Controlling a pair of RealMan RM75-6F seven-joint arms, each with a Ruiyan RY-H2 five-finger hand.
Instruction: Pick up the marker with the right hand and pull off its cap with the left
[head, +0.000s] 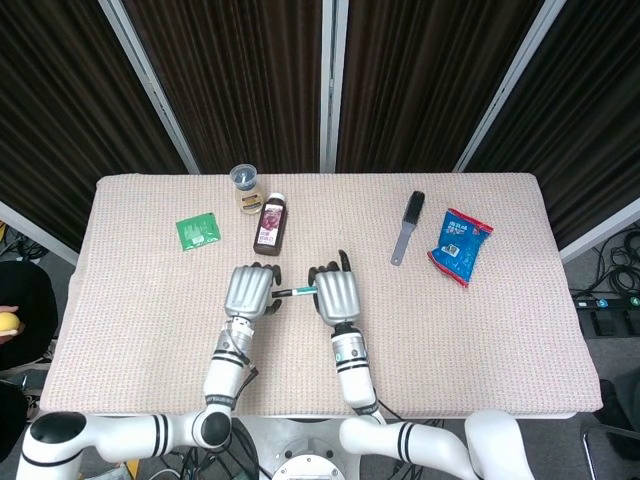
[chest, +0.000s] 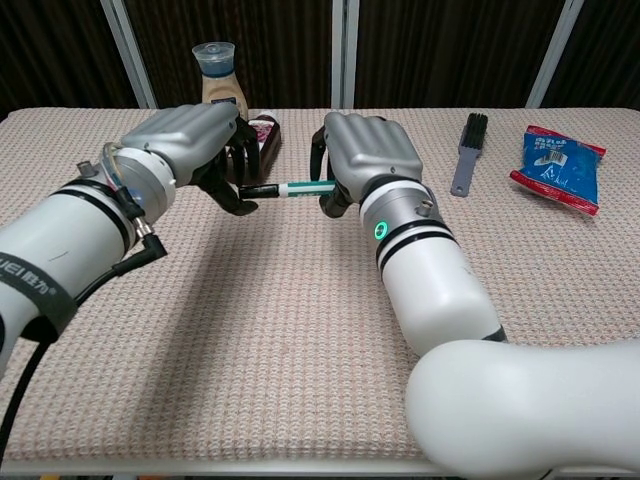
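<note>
My right hand (head: 337, 293) (chest: 362, 150) grips a green-and-white marker (head: 303, 291) (chest: 306, 187) and holds it level above the table mat, with the black cap (chest: 259, 189) pointing at my left hand. My left hand (head: 250, 291) (chest: 190, 138) is right at the cap. Its fingers curl over the cap's tip and its thumb sits below, with a small gap still showing in the chest view. In the head view only a short piece of marker shows between the two hands.
A dark juice bottle (head: 270, 224) (chest: 262, 133) and a dressing bottle (head: 243, 186) (chest: 222, 78) stand just behind the hands. A green packet (head: 199, 231) lies at the left. A brush (head: 407, 226) (chest: 466, 148) and a blue snack bag (head: 460, 245) (chest: 558, 165) lie at the right.
</note>
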